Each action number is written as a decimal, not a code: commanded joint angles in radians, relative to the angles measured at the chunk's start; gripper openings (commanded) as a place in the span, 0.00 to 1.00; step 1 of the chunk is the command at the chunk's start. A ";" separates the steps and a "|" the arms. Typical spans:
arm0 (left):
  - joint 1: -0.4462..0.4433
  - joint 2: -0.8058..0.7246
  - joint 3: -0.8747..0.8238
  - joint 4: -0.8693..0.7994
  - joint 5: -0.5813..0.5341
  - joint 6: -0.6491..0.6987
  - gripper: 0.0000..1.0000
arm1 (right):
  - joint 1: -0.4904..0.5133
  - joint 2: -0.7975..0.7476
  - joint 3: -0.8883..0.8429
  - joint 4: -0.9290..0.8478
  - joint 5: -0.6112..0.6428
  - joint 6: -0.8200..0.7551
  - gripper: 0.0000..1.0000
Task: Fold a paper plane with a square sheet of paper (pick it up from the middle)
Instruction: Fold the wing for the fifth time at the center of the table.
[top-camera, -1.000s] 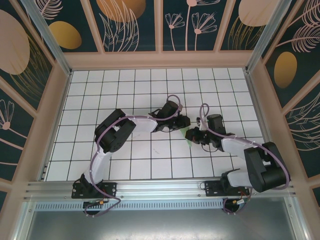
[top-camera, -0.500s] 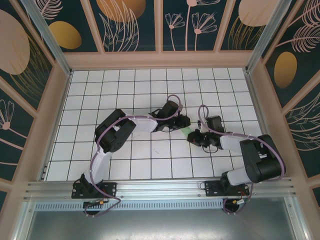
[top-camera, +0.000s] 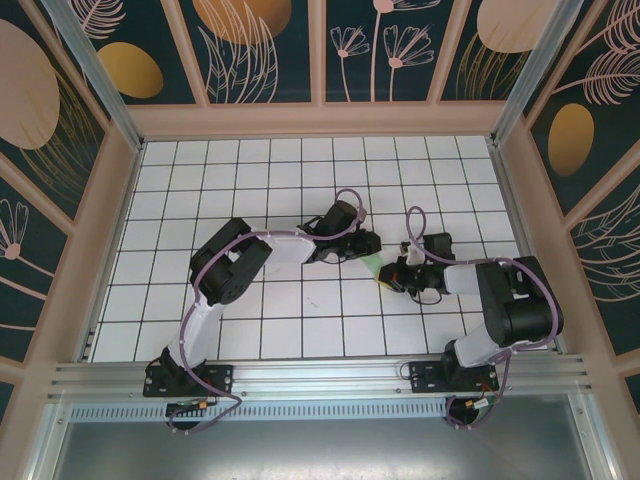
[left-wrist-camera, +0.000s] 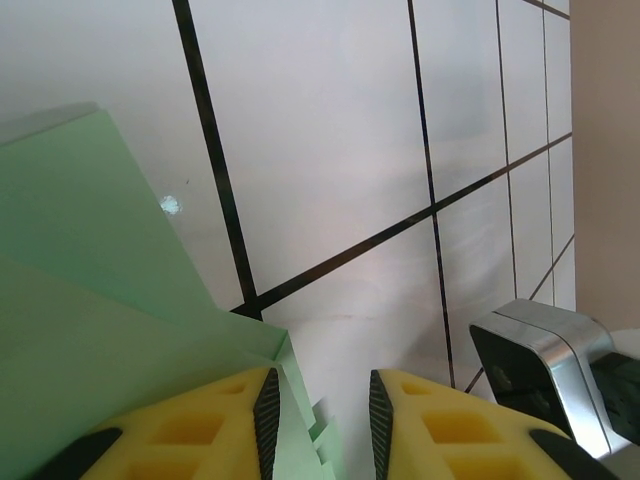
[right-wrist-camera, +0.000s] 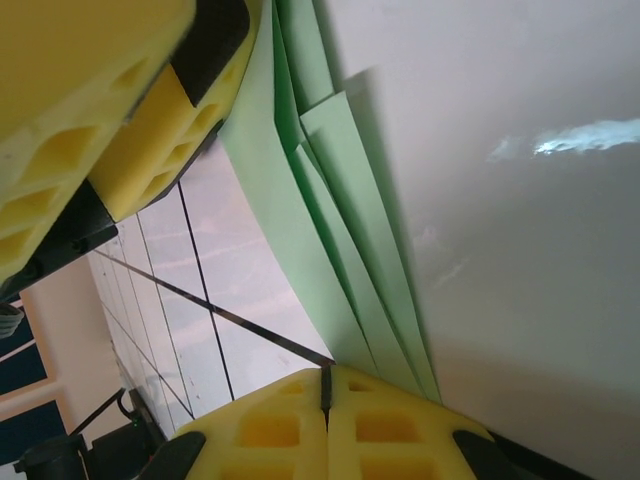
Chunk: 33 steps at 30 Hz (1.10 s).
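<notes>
The right gripper (right-wrist-camera: 325, 395) has closed fully in the last second. Its two yellow pads meet along a thin dark seam, and their tips sit against the near end of the sheet of paper (right-wrist-camera: 320, 200). Several pale green layers fan towards those tips. I cannot tell whether one layer is nipped in the seam or the shut tips only bear on the stack.

Across the sheet, the left gripper (left-wrist-camera: 320, 415) has not moved. Its jaws stand partly apart and the folded edge lies in the gap, close against one pad. Bare tabletop (left-wrist-camera: 330, 130) shows between the paper and the other pad, so it looks like a loose straddle, not a clamp.

From above, the sheet (top-camera: 374, 264) is a small green sliver lying between the two gripper heads. It now shows slightly farther from the arm bases, closer under the left gripper. The right arm's elbow has drawn in towards its base while its wrist stayed at the sheet.

My reading is that the right side has gone from reaching to pressing or pinching, which suits setting a crease while the left steadies the other end. The paper is already layered but not yet a dart, so folding is part-way. The risk is the thin stack sliding, since the left hold is slack.
</notes>
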 joint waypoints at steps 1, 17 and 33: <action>0.055 0.019 -0.016 -0.030 -0.047 0.061 0.34 | -0.017 0.070 -0.045 -0.118 0.167 -0.014 0.00; 0.140 -0.016 -0.068 0.053 -0.033 0.175 0.37 | -0.016 0.087 -0.034 -0.135 0.181 -0.011 0.00; 0.167 -0.236 -0.110 0.093 -0.025 0.167 0.38 | -0.016 0.094 -0.031 -0.119 0.163 -0.022 0.00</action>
